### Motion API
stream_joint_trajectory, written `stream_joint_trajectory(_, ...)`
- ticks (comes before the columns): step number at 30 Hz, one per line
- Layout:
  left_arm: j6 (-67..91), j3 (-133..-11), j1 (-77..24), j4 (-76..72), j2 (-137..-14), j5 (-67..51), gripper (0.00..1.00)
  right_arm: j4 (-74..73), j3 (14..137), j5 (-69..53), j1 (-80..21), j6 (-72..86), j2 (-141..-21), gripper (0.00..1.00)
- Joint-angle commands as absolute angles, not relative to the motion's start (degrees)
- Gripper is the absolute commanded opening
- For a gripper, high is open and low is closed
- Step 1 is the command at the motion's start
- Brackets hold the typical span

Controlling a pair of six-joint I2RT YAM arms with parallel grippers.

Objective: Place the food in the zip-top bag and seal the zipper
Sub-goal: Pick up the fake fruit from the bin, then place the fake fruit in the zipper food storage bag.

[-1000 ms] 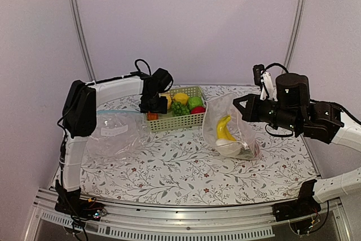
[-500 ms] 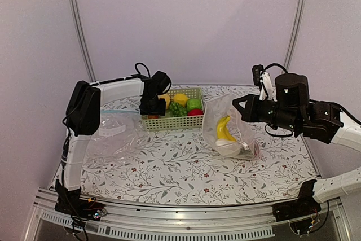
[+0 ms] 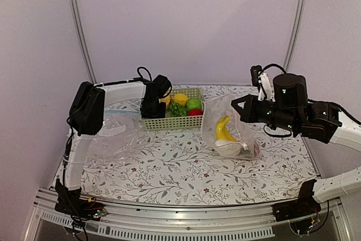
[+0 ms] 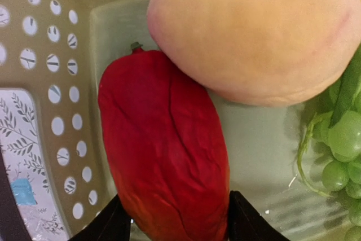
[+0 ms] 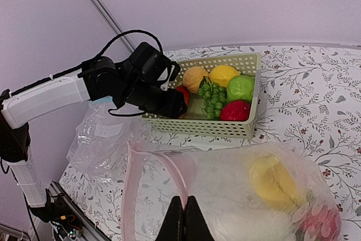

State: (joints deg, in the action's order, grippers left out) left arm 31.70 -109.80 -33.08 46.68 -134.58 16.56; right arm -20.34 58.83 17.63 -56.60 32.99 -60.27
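My left gripper reaches into the left end of the green basket, its jaws pressing both sides of a red wrinkled food piece that lies on the basket floor. An orange peach touches it, and green grapes lie to the right. My right gripper is shut on the pink zipper and holds the zip-top bag up with its mouth open. A yellow banana and a white piece sit inside the bag.
A lemon, a green fruit and a red apple fill the basket's right end. A second clear bag with a blue strip lies flat at the left. Metal posts rise at the back corners.
My left gripper has sunk deeper into the basket and its jaws have narrowed around the red piece. The basket has swung straighter. The right arm and bag have barely moved.
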Motion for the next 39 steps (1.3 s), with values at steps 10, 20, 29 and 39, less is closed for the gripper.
stream_joint_trajectory(10, 32.44, -103.78, -31.73, 40.54, -128.6, 19.01, 0.43, -19.79, 59.77, 17.92, -56.79, 33.22, -60.84, 0.0)
stream_joint_trajectory(20, 32.67, -91.42, -33.01, 29.24, -112.51, 19.15, 0.41, -19.69, 59.89, 17.73, -56.79, 33.34, -61.26, 0.0)
stream_joint_trajectory(29, 34.96, -81.63, -34.48, 23.79, -101.32, 13.31, 0.4, -19.39, 60.02, 17.14, -56.84, 33.33, -61.57, 0.0)
stream_joint_trajectory(39, 31.17, -74.67, -44.16, 21.12, -82.87, 13.34, 0.41, -19.35, 60.26, 17.06, -56.86, 33.16, -62.04, 0.0)
